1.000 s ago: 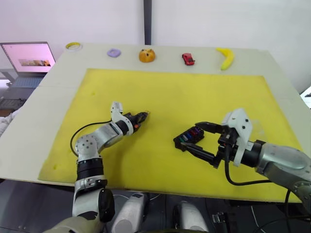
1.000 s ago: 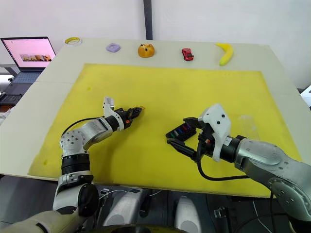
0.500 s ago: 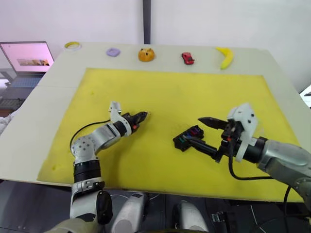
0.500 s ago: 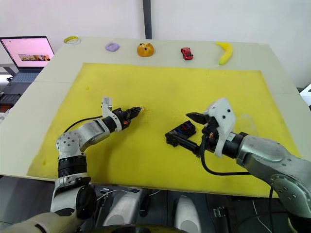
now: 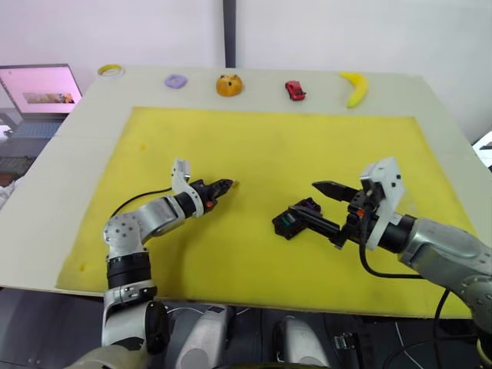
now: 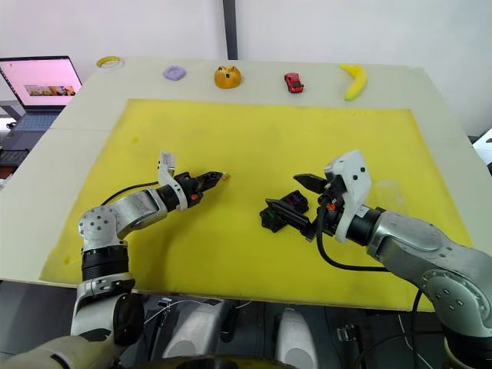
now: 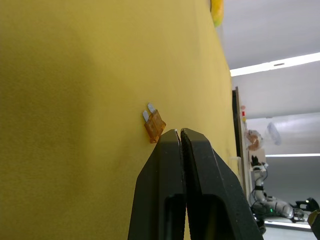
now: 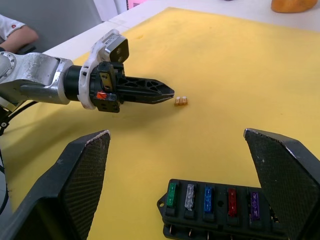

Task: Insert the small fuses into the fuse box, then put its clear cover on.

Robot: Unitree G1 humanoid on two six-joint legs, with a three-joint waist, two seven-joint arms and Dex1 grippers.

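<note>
**One fuse loose on the mat, five seated**

Pressed together and pinching nothing, the fingers of the left gripper [image 7: 180, 131] pointed at an orange fuse [image 7: 154, 124] that lay flat on the yellow mat [image 5: 269, 146] just beside their tips, blades pointing away from the gripper. The right gripper [image 5: 323, 206] had its jaws spread wide above the fuse box [image 8: 220, 210], one finger over it and one past its far side, not clamped on it. In the box a row of five fuses was seated: green, grey, blue, red and purple. A pale clear patch on the mat past the right arm may have been the clear cover [image 6: 388, 190]; it could not be made out for certain.

Judging from this, the remaining fuse still had to be picked up. With the tips closed, any push forward would shove the tiny chip along the mat instead of catching it. Lying flat, it offered only thin edges, so a grip could slip or twist it. The open right jaws left the box free to slide under insertion pressure.
</note>
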